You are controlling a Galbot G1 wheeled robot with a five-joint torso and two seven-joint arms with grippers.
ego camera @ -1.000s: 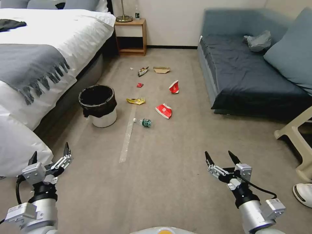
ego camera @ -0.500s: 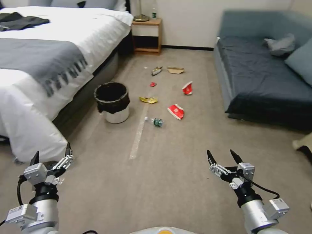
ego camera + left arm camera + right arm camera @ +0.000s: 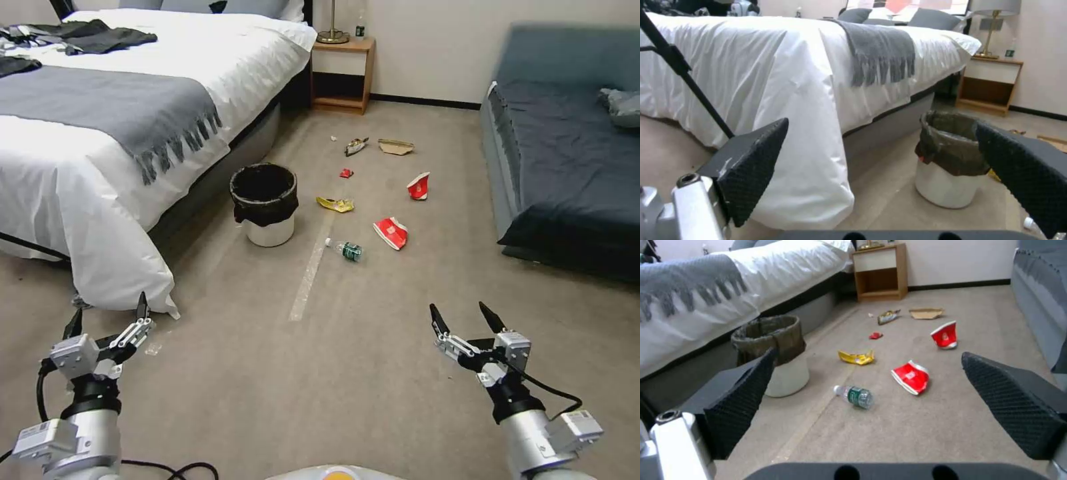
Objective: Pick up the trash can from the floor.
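The trash can [image 3: 265, 205], a small white bin with a black bag folded over its rim, stands upright on the beige carpet floor [image 3: 320, 373] beside the bed. It also appears ahead as the trash can [image 3: 949, 160] and the trash can [image 3: 773, 353] in the wrist views. My left gripper [image 3: 107, 319] hovers open at the lower left, well short of the can. My right gripper [image 3: 467, 319] is open at the lower right, with nothing between its fingers. A pale tape strip [image 3: 310, 270] runs along the carpet just right of the can.
A white bed [image 3: 120, 133] with a grey throw flanks the left. Litter lies right of the can: a plastic bottle [image 3: 347, 250], red cups [image 3: 392, 233], a yellow wrapper [image 3: 335, 204]. A dark sofa [image 3: 567, 160] stands at the right, a wooden nightstand [image 3: 341, 73] at the back.
The whole view has swung leftward: bed, can and litter have shifted right in the picture and the sofa slid toward the edge. Both grippers hold the same open pose.
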